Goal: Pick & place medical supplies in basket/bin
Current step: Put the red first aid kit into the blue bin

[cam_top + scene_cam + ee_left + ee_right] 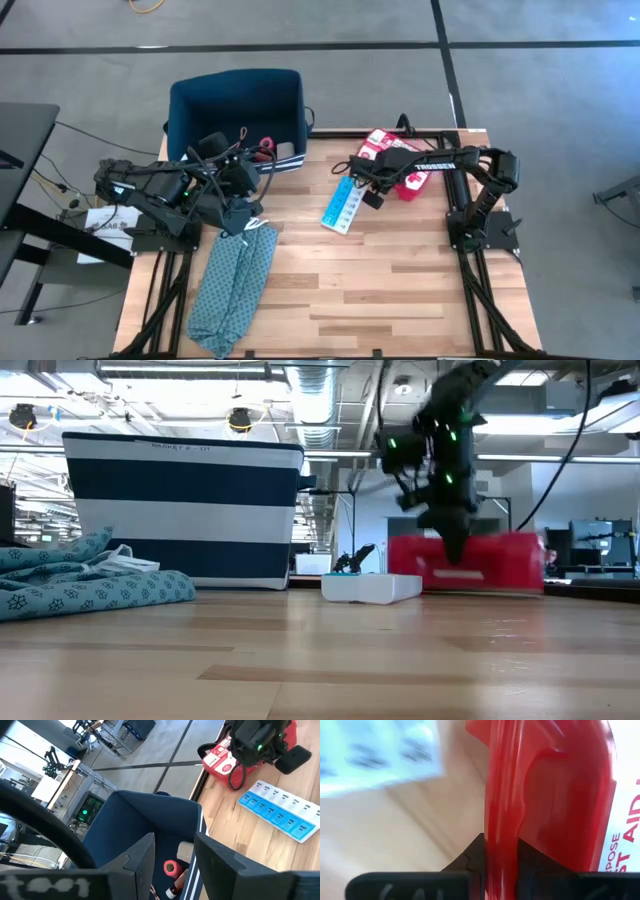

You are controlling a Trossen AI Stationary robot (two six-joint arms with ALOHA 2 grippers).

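The red first-aid case (398, 160) lies near the table's far right. My right gripper (366, 186) is shut on its left side and reaches down on it in the low view (452, 535). The light blue pill box (341, 206) lies flat on the wood just left of the case. The navy bin (236, 108) stands at the far left. My left gripper (175, 862) hangs open above the bin's near wall (252, 165). Inside the bin lie a pink-red roll (171, 868) and another small item. The left gripper is above the frame of the low view. My right gripper pinches a thin raised red edge of the first-aid case (500, 820) between its two fingers (472, 857). The low view shows the fingers coming from above, pointing down. The case (470, 560) sits with its lower edge at table level.
A teal patterned cloth (235, 275) lies along the near left of the table, beside the left arm. The wood in the middle and near right is bare. The bin's striped wall (185, 510) stands tall on the far left.
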